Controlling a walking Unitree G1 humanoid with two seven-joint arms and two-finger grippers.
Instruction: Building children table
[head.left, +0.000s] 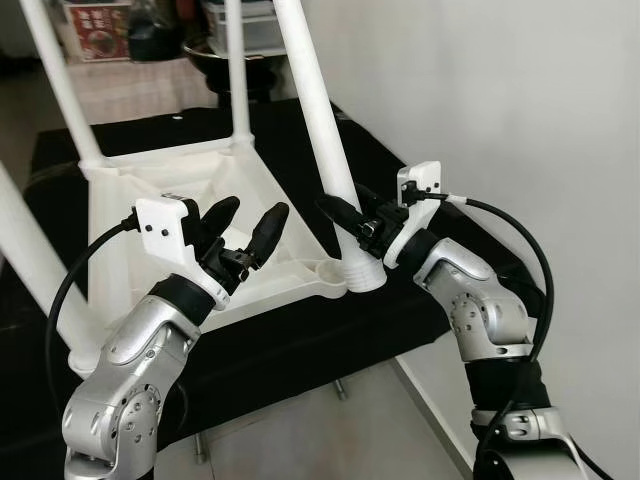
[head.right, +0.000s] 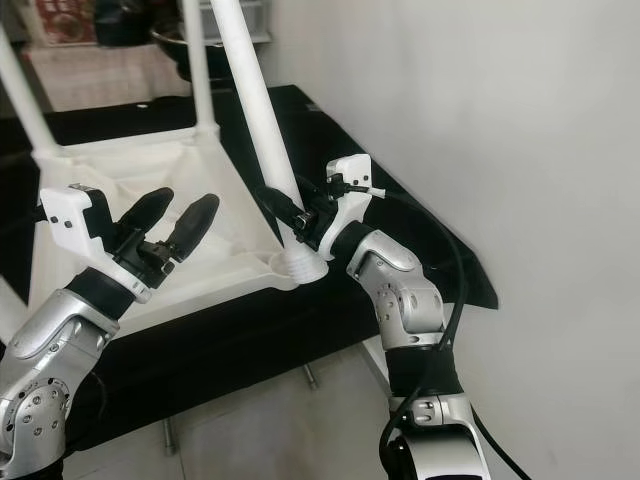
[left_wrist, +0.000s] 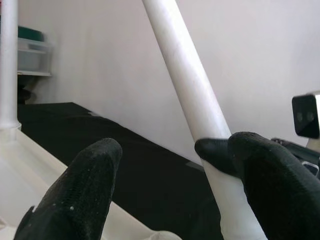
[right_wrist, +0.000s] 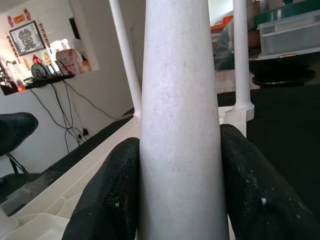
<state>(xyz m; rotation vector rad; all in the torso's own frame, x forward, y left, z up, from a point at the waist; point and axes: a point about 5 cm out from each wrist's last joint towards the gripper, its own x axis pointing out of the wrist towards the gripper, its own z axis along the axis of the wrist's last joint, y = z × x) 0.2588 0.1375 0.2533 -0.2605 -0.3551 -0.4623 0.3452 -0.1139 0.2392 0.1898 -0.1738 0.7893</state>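
A white children's table top (head.left: 160, 215) lies upside down on a black surface, with white legs standing up from its corners. My right gripper (head.left: 348, 222) is shut on the near-right table leg (head.left: 320, 110) just above its flared base (head.left: 363, 275); its fingers (right_wrist: 255, 185) press both sides of that table leg (right_wrist: 180, 125). My left gripper (head.left: 247, 226) hovers open over the table top's near edge, to the left of that leg, holding nothing. Its fingertips (left_wrist: 90, 180) point toward the table leg (left_wrist: 192, 95).
The black surface (head.left: 300, 340) ends close in front, with tiled floor (head.left: 330, 440) below. A white wall (head.left: 500, 100) runs along the right. Other table legs (head.left: 60, 80) rise at the left and back. Boxes and a dark bowl (head.left: 225, 55) stand behind.
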